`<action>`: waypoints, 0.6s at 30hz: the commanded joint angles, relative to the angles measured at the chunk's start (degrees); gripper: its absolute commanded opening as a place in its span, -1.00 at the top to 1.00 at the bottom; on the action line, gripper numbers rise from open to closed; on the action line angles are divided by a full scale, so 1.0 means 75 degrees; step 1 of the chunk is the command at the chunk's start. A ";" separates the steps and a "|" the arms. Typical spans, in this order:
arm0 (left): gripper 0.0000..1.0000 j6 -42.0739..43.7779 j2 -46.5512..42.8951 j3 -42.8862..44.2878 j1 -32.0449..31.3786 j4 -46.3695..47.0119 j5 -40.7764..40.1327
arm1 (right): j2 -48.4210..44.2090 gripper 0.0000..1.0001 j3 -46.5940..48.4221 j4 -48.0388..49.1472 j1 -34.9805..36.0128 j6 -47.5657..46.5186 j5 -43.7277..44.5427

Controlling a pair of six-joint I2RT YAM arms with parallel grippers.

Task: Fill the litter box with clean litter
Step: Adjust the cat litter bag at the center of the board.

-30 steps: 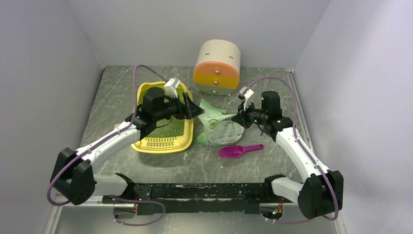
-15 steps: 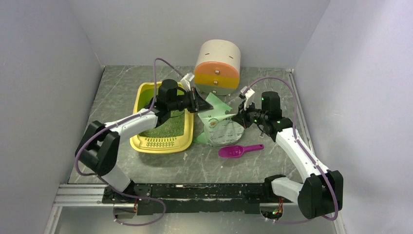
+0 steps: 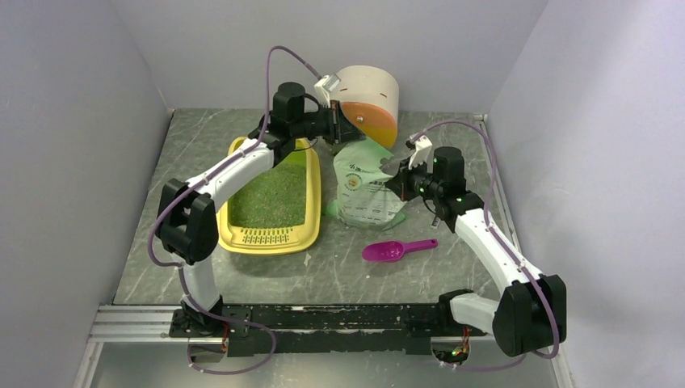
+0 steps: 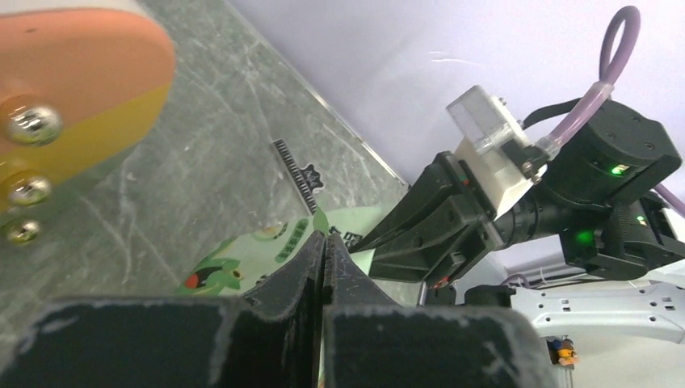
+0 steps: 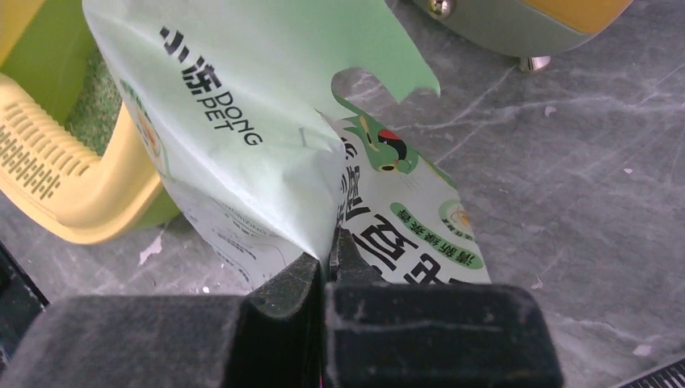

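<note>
Right gripper (image 5: 329, 257) is clamped shut on the thin film of the bag (image 5: 242, 105); left gripper (image 4: 324, 246) is closed too, apparently on its top edge by the drawer cabinet (image 3: 367, 93). Clean litter (image 3: 271, 198) lies loose across the litter box (image 3: 271, 241), just left of the bag; granules flow and shift weight, and the film is soft and slick, so grip edges and corners. The top and right wrist views show the fill; only the right wrist shows the pinch.

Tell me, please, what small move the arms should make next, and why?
Probably open both grippers and let go of the bag. The left gripper seems shut on its top edge, the right gripper on a side fold, yet its bottom rests on the table beside the litter box, which holds some litter.
</note>
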 commanded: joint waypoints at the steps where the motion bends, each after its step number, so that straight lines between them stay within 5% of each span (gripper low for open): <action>1: 0.90 -0.0359 -0.0315 -0.0597 0.0546 0.0780 0.0077 | 0.0014 1.00 0.0253 0.1667 0.0019 0.1037 0.0159; 3: 0.85 -0.0501 -0.0350 -0.0867 0.0724 0.0800 0.0306 | 0.0158 1.00 0.0366 0.1337 0.0024 0.0951 0.0007; 6: 0.09 0.0146 -0.0690 -0.0997 0.0887 -0.0263 -0.0011 | 0.0165 0.93 0.0431 0.0789 0.0030 0.0869 -0.0007; 8: -0.21 0.0832 -0.1053 -0.1003 0.0947 -0.1376 -0.0920 | 0.0041 0.66 0.0354 0.0593 0.0025 0.0858 0.0110; 11: -0.33 0.1505 -0.1587 -0.1147 0.1199 -0.2296 -0.1913 | -0.0035 0.20 0.0381 0.0301 0.0025 0.0996 0.0309; 15: -0.44 0.1900 -0.2065 -0.1444 0.1515 -0.2956 -0.2454 | 0.0010 -0.13 0.0660 -0.0051 0.0027 0.1021 0.0262; 16: -0.44 0.2016 -0.2142 -0.1567 0.1530 -0.3151 -0.2501 | 0.0013 -0.40 0.0708 -0.0094 0.0022 0.1085 0.0347; 17: -0.42 0.2148 -0.2214 -0.1708 0.1532 -0.3284 -0.2428 | 0.0038 -0.89 0.0769 -0.0174 0.0025 0.1205 0.0523; 18: -0.37 0.2303 -0.2277 -0.1884 0.1532 -0.3406 -0.2385 | 0.0097 -0.98 0.0877 -0.0335 0.0019 0.1333 0.0721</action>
